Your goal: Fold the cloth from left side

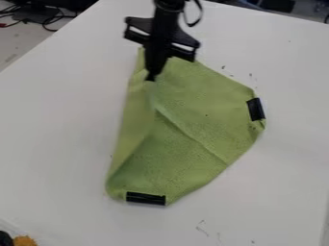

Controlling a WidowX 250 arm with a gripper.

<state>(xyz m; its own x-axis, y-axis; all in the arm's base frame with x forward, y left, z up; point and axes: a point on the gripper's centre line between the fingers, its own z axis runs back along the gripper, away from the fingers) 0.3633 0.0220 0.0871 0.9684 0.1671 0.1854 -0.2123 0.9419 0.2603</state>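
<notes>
The black gripper hangs down over the upper left part of the green cloth, its tip right at the fabric. A ridge in the cloth runs from just below the gripper's tip down toward the lower right edge. One black strip lies at the cloth's right corner, and another black strip lies at its bottom edge. The arm covers part of the cloth's top edge. Whether the fabric is held cannot be told.
The cloth lies on a white table. Black cables are beyond the table's edge at the upper left. An orange-brown item with something black beside it shows at the bottom left corner.
</notes>
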